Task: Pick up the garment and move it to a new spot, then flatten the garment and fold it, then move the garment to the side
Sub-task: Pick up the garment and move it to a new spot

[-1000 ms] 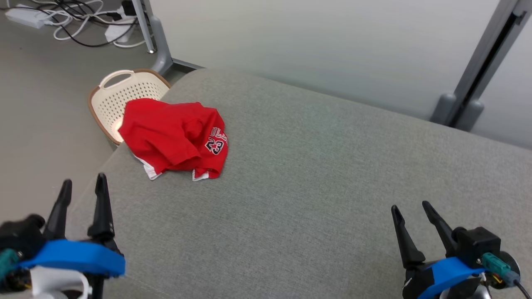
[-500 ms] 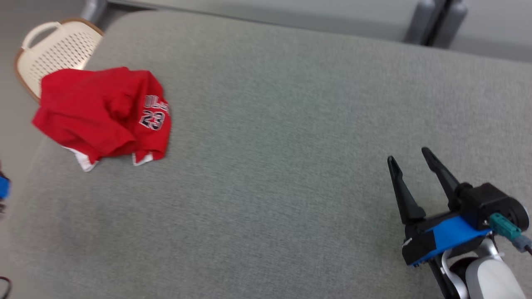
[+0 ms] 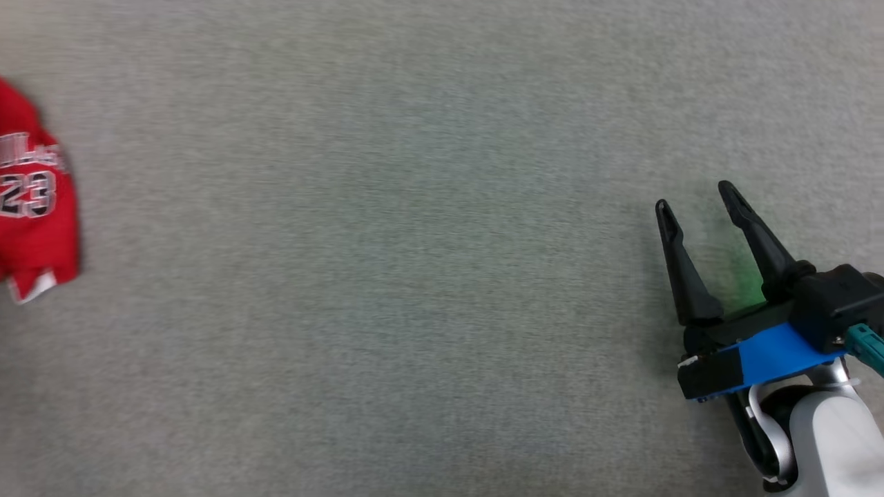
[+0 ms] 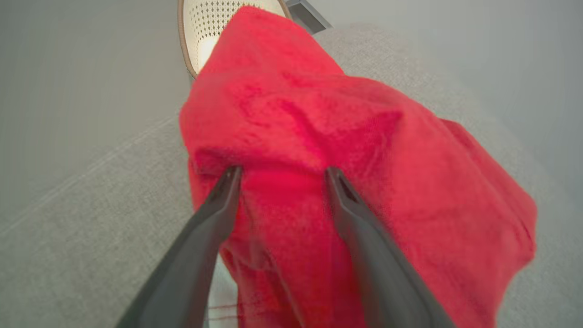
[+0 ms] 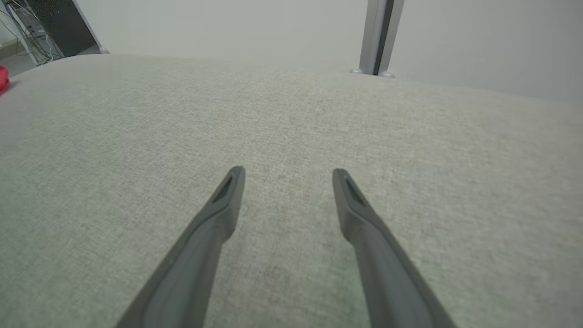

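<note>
Grey woven cloth covers a broad cushion [image 3: 414, 276]. In the head view a wide open stretch of it lies between the garment [image 3: 34, 200] at the far left and the right gripper [image 3: 694, 196] at the lower right, so the two are well apart. The right gripper hangs just over the cloth with its two dark fingers spread wide and nothing between them. In its wrist view the cushion runs ahead to a rounded far edge, with a pale wall [image 5: 227, 23] behind and a grey post [image 5: 380, 36] standing at that edge.

The left gripper [image 4: 283, 170] is spread wide as well. Its fingers reach over the garment with the tips at a fold. I cannot tell whether they touch it, and they are not closed on it. To the left in that wrist view the cushion's side edge runs close by the garment, with grey floor [image 4: 68, 68] beyond. A cream basket [image 4: 214, 20] with a brown rim stands past the garment, partly hidden by it.

The garment lies on the cushion near that side edge, crumpled in a loose heap of soft folds. It is bright red with white trim at a hem, and it carries a dark 23 outlined in white with blurred lettering above the number.
</note>
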### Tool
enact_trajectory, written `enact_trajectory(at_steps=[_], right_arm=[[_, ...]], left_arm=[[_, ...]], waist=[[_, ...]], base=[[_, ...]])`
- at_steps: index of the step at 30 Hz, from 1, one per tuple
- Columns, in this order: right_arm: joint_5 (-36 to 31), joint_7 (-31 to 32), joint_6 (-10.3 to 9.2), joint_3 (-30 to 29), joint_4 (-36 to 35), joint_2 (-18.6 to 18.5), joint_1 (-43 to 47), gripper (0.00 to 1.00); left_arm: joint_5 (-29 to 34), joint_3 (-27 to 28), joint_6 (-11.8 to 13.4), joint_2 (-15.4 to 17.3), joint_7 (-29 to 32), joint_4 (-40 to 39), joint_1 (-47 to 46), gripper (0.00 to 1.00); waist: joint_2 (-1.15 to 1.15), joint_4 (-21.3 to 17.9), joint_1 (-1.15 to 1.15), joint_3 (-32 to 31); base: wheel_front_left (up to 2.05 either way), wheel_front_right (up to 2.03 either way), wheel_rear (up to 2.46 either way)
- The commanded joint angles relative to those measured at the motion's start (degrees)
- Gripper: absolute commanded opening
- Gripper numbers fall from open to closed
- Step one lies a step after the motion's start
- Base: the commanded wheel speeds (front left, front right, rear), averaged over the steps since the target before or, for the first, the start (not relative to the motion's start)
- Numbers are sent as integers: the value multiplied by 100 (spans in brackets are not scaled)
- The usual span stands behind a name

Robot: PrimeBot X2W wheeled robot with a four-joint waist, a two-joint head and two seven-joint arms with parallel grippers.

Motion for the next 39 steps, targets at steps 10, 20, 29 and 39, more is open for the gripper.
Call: enact_trajectory(at_steps=[10,20,29,39], right_arm=[[65,-249,1,-61,149,133,-55,100],[203,-384,1,51,609,234,186,100],[334,-485,1,75,945,377,589,100],[397,-417,1,29,987,453,1042,100]], left_arm=[[-372,-52,-68,14,783,477,46,0],[-21,-76,-469,406,157,-126,-73,0],[280,-619,-542,603,513,-1515,-329,0],[408,-1864,-595,48,1110,-3026,-735,0]], waist=[[0,-602,-2,146],[0,-518,-2,-1021],[0,-717,-2,-2303],[0,-1169,-2,-2955]], base=[[0,0,0],[0,0,0],[0,0,0],[0,0,0]])
